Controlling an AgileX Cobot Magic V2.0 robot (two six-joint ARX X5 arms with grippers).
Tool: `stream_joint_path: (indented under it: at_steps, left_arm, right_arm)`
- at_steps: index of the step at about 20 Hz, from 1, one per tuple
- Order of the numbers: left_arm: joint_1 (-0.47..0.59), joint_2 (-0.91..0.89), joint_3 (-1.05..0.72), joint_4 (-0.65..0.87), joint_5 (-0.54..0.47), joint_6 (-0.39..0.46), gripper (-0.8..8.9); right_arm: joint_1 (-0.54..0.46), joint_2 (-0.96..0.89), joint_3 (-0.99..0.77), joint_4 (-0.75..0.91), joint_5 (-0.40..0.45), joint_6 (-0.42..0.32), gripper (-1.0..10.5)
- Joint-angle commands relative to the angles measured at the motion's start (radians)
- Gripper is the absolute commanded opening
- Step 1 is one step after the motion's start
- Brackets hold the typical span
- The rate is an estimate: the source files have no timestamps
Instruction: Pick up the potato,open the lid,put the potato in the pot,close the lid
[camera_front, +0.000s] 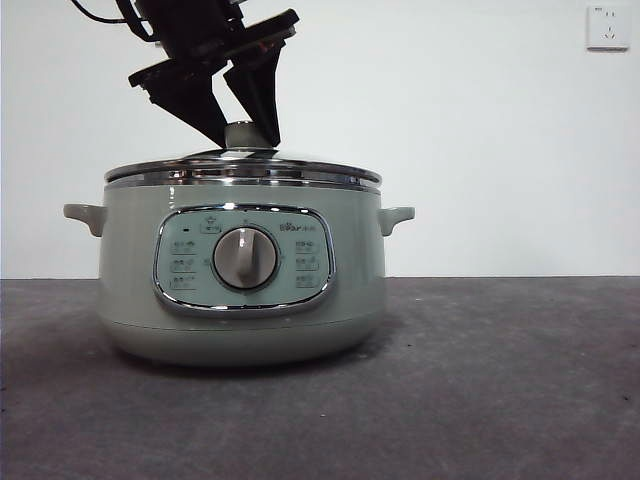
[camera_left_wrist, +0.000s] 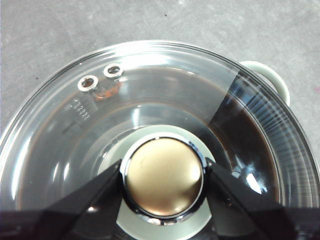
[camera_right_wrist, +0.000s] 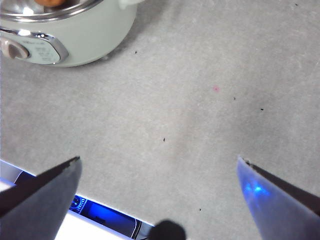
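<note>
Left gripper (camera_front: 248, 128) at the knob (camera_front: 240, 135); lid (camera_front: 243, 168) seated on the pot (camera_front: 240, 285).

Front: both jaws flank the knob, touching or nearly so; whether they truly pinch, I cannot tell. Left wrist: knob (camera_left_wrist: 162, 176) between the tips, glass lid (camera_left_wrist: 150, 100) rigid, smooth, breakable (hold only the knob, lift level). Right wrist: right gripper (camera_right_wrist: 159, 187) spread wide, empty, away from the pot (camera_right_wrist: 70, 35); an orange patch, likely the potato (camera_right_wrist: 49, 3), shows inside the rim.
</note>
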Motion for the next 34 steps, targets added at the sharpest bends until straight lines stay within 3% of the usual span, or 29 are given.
stream_joint_path:
  at_steps: [1,7,14,15,18,19,24,34]
  left_arm:
    - [0.003,0.017,0.001,-0.001,-0.019,0.039,-0.13]
    - [-0.002,0.017,0.001,0.000,-0.024,0.107,-0.13]
    - [-0.003,0.017,0.001,-0.002,-0.012,0.078,0.09]
    - [-0.003,0.016,0.001,-0.008,-0.009,0.078,0.53]
    - [-0.003,-0.005,0.001,-0.023,-0.009,0.074,5.13]
    - [-0.003,-0.018,0.001,-0.023,-0.005,0.071,5.47]
    - [-0.003,-0.138,0.001,-0.076,0.009,0.040,5.44]
    - [-0.003,-0.465,0.001,-0.521,0.009,0.000,5.44]
  right_arm:
    - [0.000,-0.002,-0.010,0.010,0.001,0.011,7.5]
    - [0.000,-0.001,-0.010,0.022,0.009,0.011,7.5]
    - [0.000,0.001,-0.010,0.021,0.009,0.011,7.5]
    - [0.000,0.001,-0.010,0.022,0.008,0.011,7.5]
    - [0.000,0.001,-0.010,0.021,0.008,0.011,7.5]
    - [0.000,0.001,-0.010,0.021,0.008,0.011,7.5]
    - [0.000,0.001,-0.010,0.018,0.008,0.011,7.5]
    - [0.000,0.002,-0.010,-0.002,-0.002,0.012,7.5]
